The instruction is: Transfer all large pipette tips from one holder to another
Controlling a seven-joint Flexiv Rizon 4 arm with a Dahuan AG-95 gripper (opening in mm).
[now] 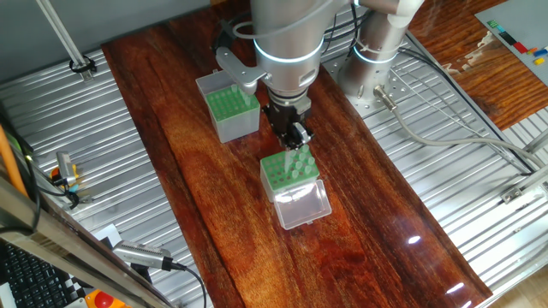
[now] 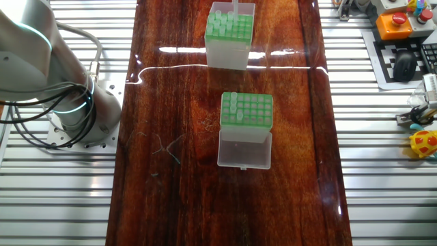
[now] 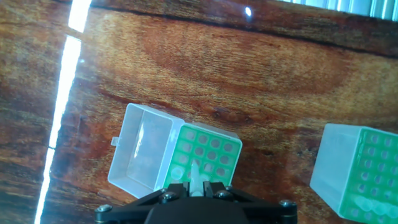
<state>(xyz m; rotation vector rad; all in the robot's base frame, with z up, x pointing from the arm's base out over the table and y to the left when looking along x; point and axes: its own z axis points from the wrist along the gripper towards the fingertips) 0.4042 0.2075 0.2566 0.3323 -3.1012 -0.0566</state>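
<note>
On the wooden bench [image 1: 214, 222], two green-topped tip racks are seen, well apart. The clear-sided holder [image 2: 246, 111], its clear lid [image 2: 244, 150] folded open and flat, lies near the middle; the grey-sided holder [image 2: 230, 31] stands further along the bench, its lid not clearly made out. Directly above the clear-sided holder the tool [image 1: 295, 135] is positioned, and in the hand view [image 3: 196, 184] its fingers are seen drawn narrow about a single pale pipette tip [image 3: 196, 174], which appears to be lifted just clear of, or only just leaving, the grid; which of the two cannot be told. In the other fixed view a larger group of tips [image 2: 234, 106] is seen standing towards one side of the clear-sided holder, with the rest of its holes empty. The grey-sided holder is seen to carry only a few tips [image 2: 224, 24], with most of its grid empty, though an exact count cannot be made. It is judged that the transfer is not far advanced: the smaller part has been moved, one tip is in hand, and the larger group is left to be carried across.
</note>
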